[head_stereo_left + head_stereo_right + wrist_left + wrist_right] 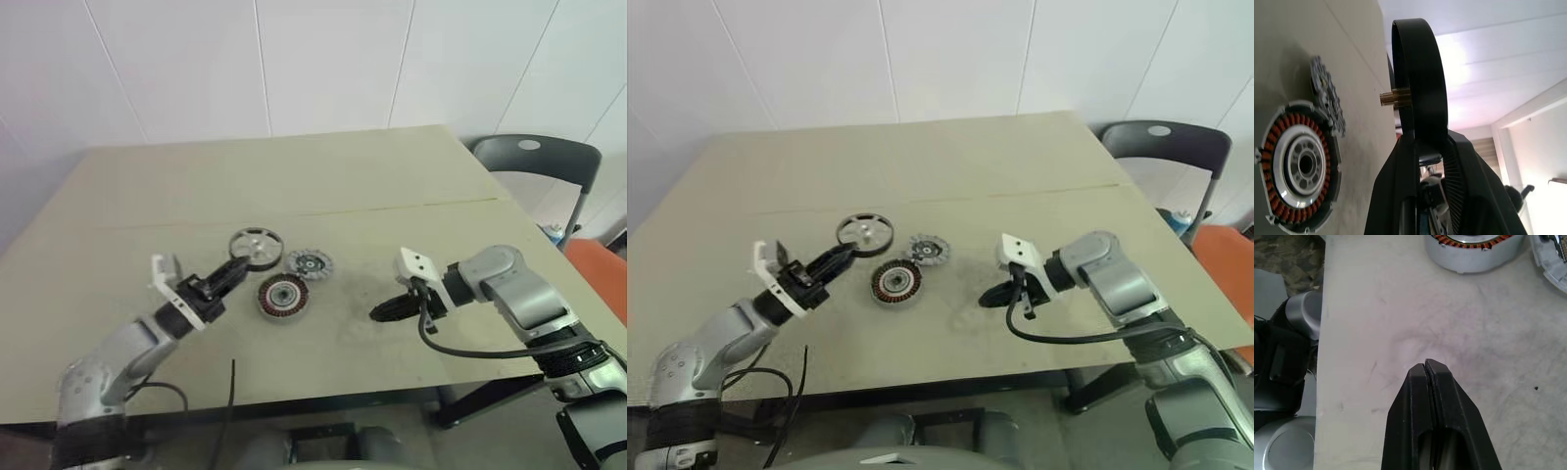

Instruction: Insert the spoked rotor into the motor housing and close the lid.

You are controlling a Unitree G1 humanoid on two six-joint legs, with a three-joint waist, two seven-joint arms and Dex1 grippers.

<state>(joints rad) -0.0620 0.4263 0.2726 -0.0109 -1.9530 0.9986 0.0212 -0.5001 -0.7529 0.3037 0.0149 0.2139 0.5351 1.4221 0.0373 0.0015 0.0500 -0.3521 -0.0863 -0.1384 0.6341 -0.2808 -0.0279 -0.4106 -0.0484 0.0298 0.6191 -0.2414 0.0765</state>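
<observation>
Pinching the spoked rotor [256, 247] by its rim in my left gripper [227, 275], lifted mid-table behind the motor housing [284, 297], right gripper [384, 312] pressed together and idle; thin-rim grip may slip, or the hub may miss the bore.

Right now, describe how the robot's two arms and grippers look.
Both arms are silver-grey metal with rounded joint housings and dark bands. Each ends in a white bracket block at the wrist and a gripper of two black, tapered fingers: the left gripper and the right gripper. A black cable loops beneath the right wrist; another black cable hangs by the left arm.
</observation>
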